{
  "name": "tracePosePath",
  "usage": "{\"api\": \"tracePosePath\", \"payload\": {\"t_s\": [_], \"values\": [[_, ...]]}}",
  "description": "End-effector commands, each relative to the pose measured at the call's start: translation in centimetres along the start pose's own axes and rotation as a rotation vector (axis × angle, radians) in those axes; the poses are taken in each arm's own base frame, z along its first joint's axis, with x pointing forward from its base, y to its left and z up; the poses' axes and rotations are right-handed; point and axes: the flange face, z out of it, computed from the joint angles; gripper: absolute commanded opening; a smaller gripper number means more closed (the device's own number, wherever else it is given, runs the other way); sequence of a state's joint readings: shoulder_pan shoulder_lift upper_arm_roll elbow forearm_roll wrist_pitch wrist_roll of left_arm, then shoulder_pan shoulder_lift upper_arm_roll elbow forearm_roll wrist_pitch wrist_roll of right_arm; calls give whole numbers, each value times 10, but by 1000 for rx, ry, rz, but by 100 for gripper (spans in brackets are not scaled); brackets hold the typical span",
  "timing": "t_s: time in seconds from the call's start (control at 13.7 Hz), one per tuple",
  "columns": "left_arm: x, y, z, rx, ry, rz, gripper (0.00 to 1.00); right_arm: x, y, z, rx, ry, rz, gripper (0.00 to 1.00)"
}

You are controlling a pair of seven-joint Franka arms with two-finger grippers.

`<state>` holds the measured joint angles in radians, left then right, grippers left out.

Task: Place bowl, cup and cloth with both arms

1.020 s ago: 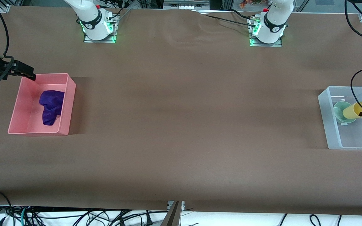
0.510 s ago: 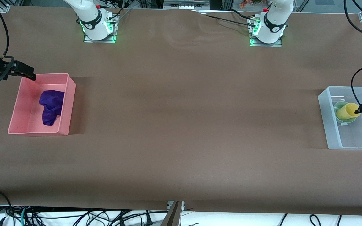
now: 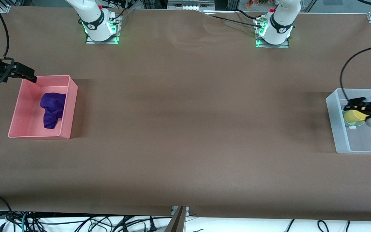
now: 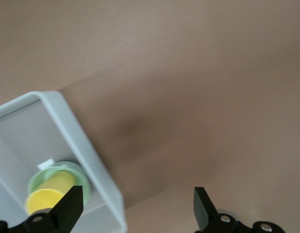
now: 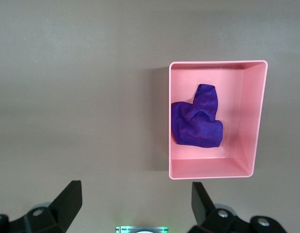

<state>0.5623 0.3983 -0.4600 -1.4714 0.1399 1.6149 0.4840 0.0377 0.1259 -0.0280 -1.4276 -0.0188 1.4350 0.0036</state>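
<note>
The yellow cup (image 3: 352, 116) stands inside the mint-green bowl (image 3: 359, 123), in the clear bin (image 3: 333, 129) at the left arm's end of the table. In the left wrist view the cup (image 4: 45, 200) and the bowl (image 4: 37, 177) sit beside the bin wall. My left gripper (image 3: 355, 103) hangs open high above them with nothing in it; its fingertips (image 4: 72, 204) stand wide apart. The purple cloth (image 3: 52, 109) lies rumpled in the pink bin (image 3: 72, 106), and it also shows as the cloth (image 5: 196, 121) in the right wrist view. My right gripper (image 3: 31, 77) waits open above that bin's corner.
Both arm bases (image 3: 101, 29) (image 3: 274, 32) stand along the table's edge farthest from the front camera. A black cable (image 3: 341, 74) arcs over the clear bin. Brown tabletop (image 3: 185, 129) stretches between the two bins.
My left gripper has opened and let go of the yellow cup, which has tipped upright into the bowl. The gripper has shifted over the bowl. The right arm has not moved.
</note>
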Motion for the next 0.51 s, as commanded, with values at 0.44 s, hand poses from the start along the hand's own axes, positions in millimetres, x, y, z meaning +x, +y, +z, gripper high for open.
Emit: {"api": "tracePosePath", "payload": {"t_s": [0.44], "values": [[11, 154, -80, 45, 71, -263, 100, -2, 3, -3, -5, 5, 15, 100]]}}
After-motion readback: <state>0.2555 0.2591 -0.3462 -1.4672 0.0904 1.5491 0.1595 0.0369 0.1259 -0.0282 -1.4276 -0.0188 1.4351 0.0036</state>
